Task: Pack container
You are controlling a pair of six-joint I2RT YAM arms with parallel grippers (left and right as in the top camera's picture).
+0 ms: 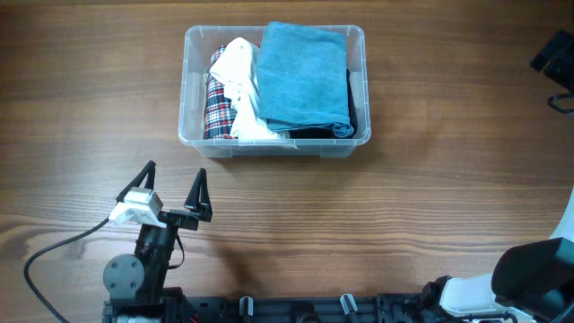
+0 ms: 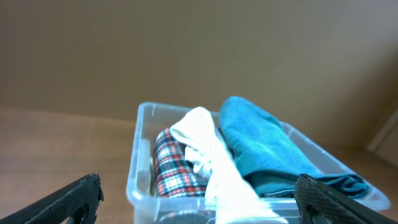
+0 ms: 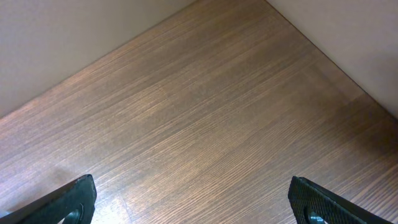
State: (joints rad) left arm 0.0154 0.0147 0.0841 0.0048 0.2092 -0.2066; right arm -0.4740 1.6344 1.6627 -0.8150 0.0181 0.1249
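Observation:
The clear plastic container (image 1: 199,135) stands at the table's upper middle and also shows in the left wrist view (image 2: 138,180). Inside lie a red plaid garment (image 1: 217,106), a white garment (image 1: 242,76), a folded blue towel (image 1: 303,74) and a dark garment (image 1: 314,132) under the towel. My left gripper (image 1: 173,180) is open and empty, below and left of the container, pointing toward it. In the left wrist view (image 2: 199,199) its fingers frame the container's near wall. My right gripper (image 3: 193,202) is open and empty over bare wood; in the overhead view it shows at the right edge.
The right arm's white and grey body (image 1: 529,278) sits at the bottom right corner. The black right gripper is at the right edge. The left arm's base and cable (image 1: 54,251) are at the bottom left.

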